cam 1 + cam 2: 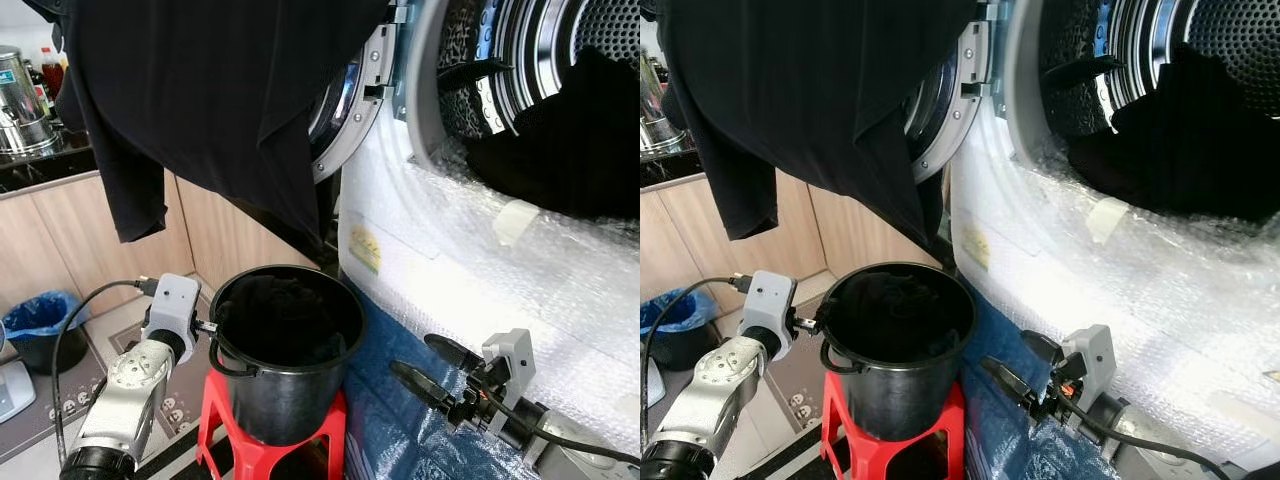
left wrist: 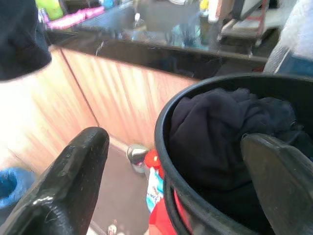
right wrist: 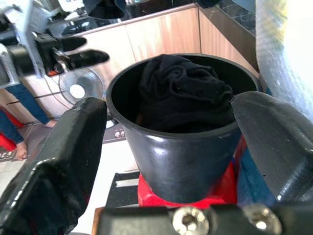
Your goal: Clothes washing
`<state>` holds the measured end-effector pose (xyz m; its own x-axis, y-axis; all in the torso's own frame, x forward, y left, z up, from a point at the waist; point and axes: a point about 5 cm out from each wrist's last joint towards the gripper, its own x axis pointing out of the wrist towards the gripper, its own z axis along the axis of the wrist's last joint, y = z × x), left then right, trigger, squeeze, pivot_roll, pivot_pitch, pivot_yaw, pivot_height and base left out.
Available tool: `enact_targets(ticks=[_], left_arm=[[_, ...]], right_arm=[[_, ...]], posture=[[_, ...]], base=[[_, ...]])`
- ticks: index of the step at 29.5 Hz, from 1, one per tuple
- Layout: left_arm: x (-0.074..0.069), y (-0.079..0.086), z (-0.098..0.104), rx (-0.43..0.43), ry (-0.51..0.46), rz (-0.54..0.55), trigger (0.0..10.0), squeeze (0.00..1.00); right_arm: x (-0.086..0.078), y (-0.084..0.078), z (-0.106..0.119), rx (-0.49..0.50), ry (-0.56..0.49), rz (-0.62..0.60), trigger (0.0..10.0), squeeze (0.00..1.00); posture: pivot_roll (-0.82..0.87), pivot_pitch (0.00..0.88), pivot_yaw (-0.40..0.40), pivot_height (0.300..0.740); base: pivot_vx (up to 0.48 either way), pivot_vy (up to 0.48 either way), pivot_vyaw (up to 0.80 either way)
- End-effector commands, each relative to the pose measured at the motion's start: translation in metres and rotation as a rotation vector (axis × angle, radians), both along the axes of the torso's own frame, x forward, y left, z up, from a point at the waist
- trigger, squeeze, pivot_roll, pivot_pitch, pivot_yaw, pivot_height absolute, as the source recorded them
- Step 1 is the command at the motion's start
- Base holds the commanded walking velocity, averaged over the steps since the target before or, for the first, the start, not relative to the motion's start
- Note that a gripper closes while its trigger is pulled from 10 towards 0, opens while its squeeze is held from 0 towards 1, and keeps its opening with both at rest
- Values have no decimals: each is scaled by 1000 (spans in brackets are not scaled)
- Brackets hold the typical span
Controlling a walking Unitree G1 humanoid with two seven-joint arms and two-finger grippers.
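Black bucket (image 1: 285, 375) of dark clothes (image 3: 183, 93) on a red stool (image 1: 225, 425), beside the open washing machine (image 1: 480, 240).
The left gripper (image 1: 208, 328), jaws apart, sits at the bucket's rim; the right gripper (image 1: 425, 368), jaws also apart, hangs on the bucket's other side, near the machine's bubble-wrapped front. A black shirt (image 1: 190, 90) hangs above, and more dark laundry (image 1: 1180, 150) lies inside the drum.
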<state>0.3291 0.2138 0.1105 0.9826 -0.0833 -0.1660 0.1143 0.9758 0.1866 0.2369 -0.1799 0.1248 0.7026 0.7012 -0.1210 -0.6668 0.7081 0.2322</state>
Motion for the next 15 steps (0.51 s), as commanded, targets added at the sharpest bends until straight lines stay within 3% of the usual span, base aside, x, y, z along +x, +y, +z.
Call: enact_targets(ticks=[1, 6, 15], left_arm=[[3, 6, -1, -26, 8, 17, 10000, 0], [16, 10, -8, -54, 45, 37, 10000, 0], [30, 14, -7, -16, 105, -5, 10000, 0]], right_arm=[[-2, -1, 8, 3, -20, -2, 10000, 0], [-12, -4, 17, 1, -16, 9, 10000, 0], [-32, -5, 37, 7, -12, 24, 10000, 0]], posture=[[-37, 0, -33, 740], [-65, 29, -54, 740], [-112, 122, -73, 740]], base=[[0, 0, 0], [0, 0, 0], [0, 0, 0]])
